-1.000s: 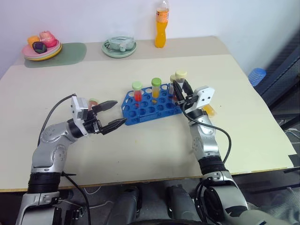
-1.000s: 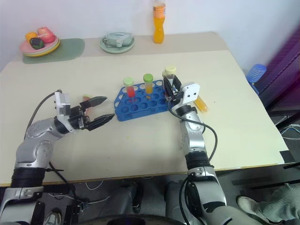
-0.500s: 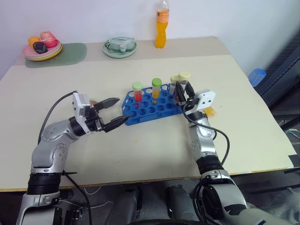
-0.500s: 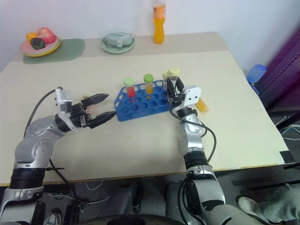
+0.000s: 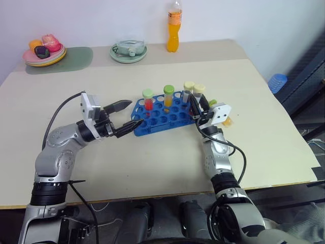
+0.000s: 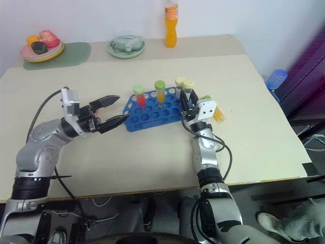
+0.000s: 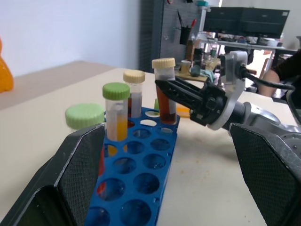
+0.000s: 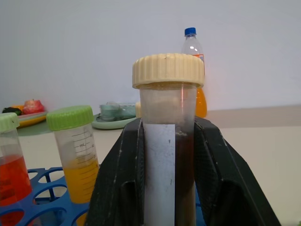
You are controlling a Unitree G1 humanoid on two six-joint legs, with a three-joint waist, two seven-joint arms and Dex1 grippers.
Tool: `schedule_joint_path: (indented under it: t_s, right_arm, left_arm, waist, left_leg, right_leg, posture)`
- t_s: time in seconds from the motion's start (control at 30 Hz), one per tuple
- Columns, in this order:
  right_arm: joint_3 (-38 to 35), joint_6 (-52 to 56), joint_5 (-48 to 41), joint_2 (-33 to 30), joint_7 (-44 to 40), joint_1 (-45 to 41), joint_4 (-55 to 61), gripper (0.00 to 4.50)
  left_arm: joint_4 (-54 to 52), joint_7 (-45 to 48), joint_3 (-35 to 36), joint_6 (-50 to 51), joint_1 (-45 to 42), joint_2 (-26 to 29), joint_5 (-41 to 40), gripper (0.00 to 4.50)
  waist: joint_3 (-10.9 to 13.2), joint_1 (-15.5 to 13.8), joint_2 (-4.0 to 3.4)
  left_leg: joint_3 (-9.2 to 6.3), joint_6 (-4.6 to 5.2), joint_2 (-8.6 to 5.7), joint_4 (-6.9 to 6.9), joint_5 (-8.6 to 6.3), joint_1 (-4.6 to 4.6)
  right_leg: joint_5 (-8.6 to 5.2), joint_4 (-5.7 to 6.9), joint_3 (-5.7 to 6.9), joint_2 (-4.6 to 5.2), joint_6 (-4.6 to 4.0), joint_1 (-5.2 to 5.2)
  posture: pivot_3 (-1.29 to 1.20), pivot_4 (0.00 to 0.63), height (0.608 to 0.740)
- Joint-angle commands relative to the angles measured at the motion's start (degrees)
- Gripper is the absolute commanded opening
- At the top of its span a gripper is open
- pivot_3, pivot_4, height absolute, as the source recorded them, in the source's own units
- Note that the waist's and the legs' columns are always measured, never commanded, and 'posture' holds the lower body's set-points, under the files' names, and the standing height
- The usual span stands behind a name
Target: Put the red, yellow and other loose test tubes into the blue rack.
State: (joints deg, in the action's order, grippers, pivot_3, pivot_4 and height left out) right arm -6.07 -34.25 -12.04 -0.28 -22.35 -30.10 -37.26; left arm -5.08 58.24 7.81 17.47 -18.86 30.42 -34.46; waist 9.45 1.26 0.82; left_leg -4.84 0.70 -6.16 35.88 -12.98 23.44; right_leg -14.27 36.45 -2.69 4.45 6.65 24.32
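A cream-capped plastic tube of dark liquid (image 8: pixel 168 141) is gripped upright by the right gripper (image 5: pixel 199 108) at the blue plastic rack (image 5: pixel 165 116)'s right end (seemingly being seated); the left gripper (image 5: pixel 127 116), spread empty, is held at the rack's left end.

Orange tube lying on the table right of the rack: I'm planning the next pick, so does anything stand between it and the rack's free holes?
Yes. The right hand, closed on a brown tube at the right end of the rack, sits between the orange tube and the free holes.
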Motion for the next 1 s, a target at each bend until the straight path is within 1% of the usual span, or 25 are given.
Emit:
schedule_joint_path:
  t_s: [0.03, 0.07, 0.1, 0.13, 0.17, 0.37, 0.43, 0.67, 0.77, 0.9, 1.0]
  right_arm:
    - [0.4, -3.38, 1.72, 0.28, 0.6, -0.99, -2.83, 2.62]
    - [0.74, -4.38, 3.65, -0.2, 2.2, -1.01, -3.58, 3.09]
    - [0.95, -5.14, 5.02, -0.54, 3.33, -1.07, -4.23, 3.7]
    - [1.29, -5.71, 6.03, -1.06, 3.59, -0.7, -4.23, 4.17]
    - [1.59, -5.99, 6.65, -1.56, 3.57, -0.32, -3.99, 4.45]
    - [2.96, -3.52, 8.22, -5.91, 2.55, 3.87, 3.87, 4.45]
    - [3.42, -0.07, 7.97, -8.14, 1.34, 6.19, 8.68, 4.45]
    - [1.82, 10.29, 6.77, -13.16, 2.1, 12.09, 22.93, 4.45]
    - [0.61, 20.84, 4.77, -17.11, 0.86, 16.14, 33.65, 4.45]
    - [-2.0, 39.84, -2.58, -25.61, -3.58, 20.57, 47.97, 4.45]
    - [-4.77, 51.64, -8.76, -30.66, -5.63, 20.31, 52.62, 4.45]
  left_arm:
    - [-1.73, -0.47, 1.09, -0.21, 0.19, -0.17, -1.14, 4.35]
    - [-1.42, -0.63, 1.64, -0.4, 0.59, -0.39, -1.39, 4.35]
    - [-1.2, -0.77, 2.01, -0.53, 0.85, -0.53, -1.58, 4.35]
    - [-0.9, -1.51, 2.75, -0.5, 1.09, -0.89, -1.96, 4.35]
    - [-0.61, -2.28, 3.32, -0.54, 1.18, -1.17, -2.12, 4.35]
    - [0.56, -7.85, 6.05, -0.08, 0.8, -3.31, -2.69, 4.35]
    - [1.21, -8.61, 6.4, -0.35, 0.64, -3.79, -2.59, 4.35]
    - [2.55, -9.37, 5.64, -2.28, 0.79, -5.22, -1.45, 4.35]
    - [3.55, -9.4, 5.78, -2.5, 0.42, -5.26, -1.14, 4.35]
    - [4.75, -6.77, 4.93, -2.17, 0.2, -4.63, -1.53, 4.35]
    - [5.04, -4.17, 3.63, -2.3, 0.25, -4.27, -1.23, 4.35]
  waist:
    - [0.0, 0.02, 0.0]
    - [0.0, 0.03, 0.0]
    - [-0.01, 0.08, 0.01]
    - [-0.01, 0.05, 0.01]
    - [-0.01, 0.02, 0.01]
    - [-0.01, -0.66, 0.02]
    - [-0.01, -0.67, 0.02]
    - [-0.01, -0.26, 0.01]
    - [-0.01, -0.51, 0.01]
    - [0.0, -0.77, 0.01]
    - [0.0, -0.61, 0.0]
  left_leg:
    - [0.0, 0.0, 0.0, -0.01, 0.0, 0.0]
    - [0.0, -0.01, 0.01, -0.01, 0.01, 0.0]
    - [0.01, -0.02, 0.01, -0.02, 0.01, 0.0]
    - [0.0, -0.05, 0.01, -0.02, 0.03, -0.01]
    - [0.0, -0.08, 0.0, -0.01, 0.05, -0.02]
    - [-0.01, -0.08, -0.04, 0.09, 0.05, -0.03]
    - [-0.02, -0.06, -0.07, 0.12, 0.04, -0.03]
    - [0.01, 0.01, -0.02, 0.01, 0.0, -0.02]
    - [0.01, 0.01, -0.02, 0.03, -0.01, -0.02]
    - [0.01, 0.07, -0.04, 0.06, -0.04, -0.01]
    - [0.0, 0.08, -0.02, 0.06, -0.05, -0.01]
  right_leg:
    - [0.0, 0.0, 0.0, 0.0, 0.0, 0.0]
    - [0.0, 0.01, 0.0, -0.01, 0.0, 0.0]
    - [0.0, 0.03, -0.01, 0.0, 0.0, 0.0]
    - [0.0, 0.02, 0.0, 0.0, 0.0, 0.01]
    - [0.0, 0.02, 0.0, 0.0, 0.0, 0.01]
    - [0.0, 0.02, 0.0, 0.03, 0.0, -0.06]
    - [0.0, 0.01, 0.01, 0.04, 0.0, -0.09]
    - [-0.01, 0.11, -0.03, 0.03, -0.01, -0.18]
    - [-0.01, 0.11, -0.03, 0.05, -0.01, -0.2]
    - [-0.01, 0.04, -0.03, 0.09, -0.01, -0.26]
    - [-0.01, -0.01, -0.02, 0.09, -0.01, -0.3]
  posture:
    - [0.0, 0.15, 0.74]
    - [0.0, 0.15, 0.74]
    - [0.0, 0.15, 0.74]
    - [0.0, 0.15, 0.74]
    - [0.0, 0.15, 0.74]
    - [0.0, 0.15, 0.74]
    - [0.0, 0.15, 0.74]
    - [0.0, 0.15, 0.74]
    - [0.0, 0.15, 0.74]
    - [0.0, 0.15, 0.74]
    - [0.0, 0.15, 0.74]
